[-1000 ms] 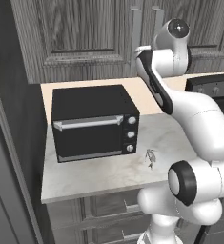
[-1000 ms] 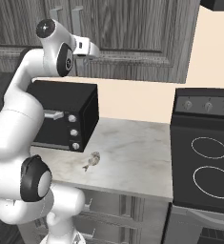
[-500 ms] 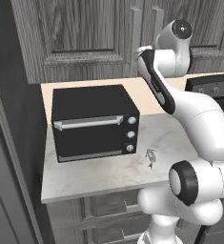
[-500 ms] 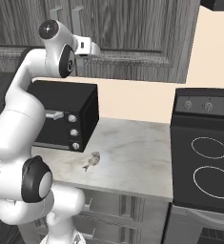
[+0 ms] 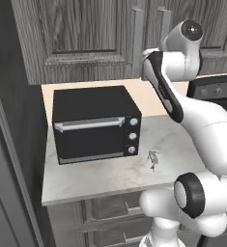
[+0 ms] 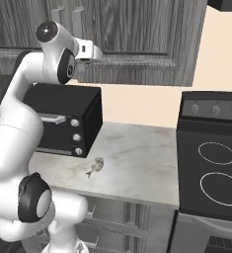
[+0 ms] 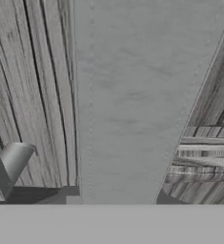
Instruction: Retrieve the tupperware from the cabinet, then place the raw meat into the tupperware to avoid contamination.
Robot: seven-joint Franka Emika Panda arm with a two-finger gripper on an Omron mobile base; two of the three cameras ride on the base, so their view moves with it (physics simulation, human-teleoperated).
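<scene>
Hand view is showing the pincer pinching the cabinet's handle; I'd be pulling straight out, wrist level. Meat is waiting near the counter's front edge.

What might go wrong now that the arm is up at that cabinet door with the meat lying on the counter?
The gripper is at the cabinet by its bar handles; a poor hold may slip when it pulls. A swinging door or elbow may clip the toaster oven. The raw meat lies bare on the counter, risking contamination.

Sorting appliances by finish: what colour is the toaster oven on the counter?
Black, with a silver door handle and three pale knobs; the toaster oven shows best in the left base view.
</scene>
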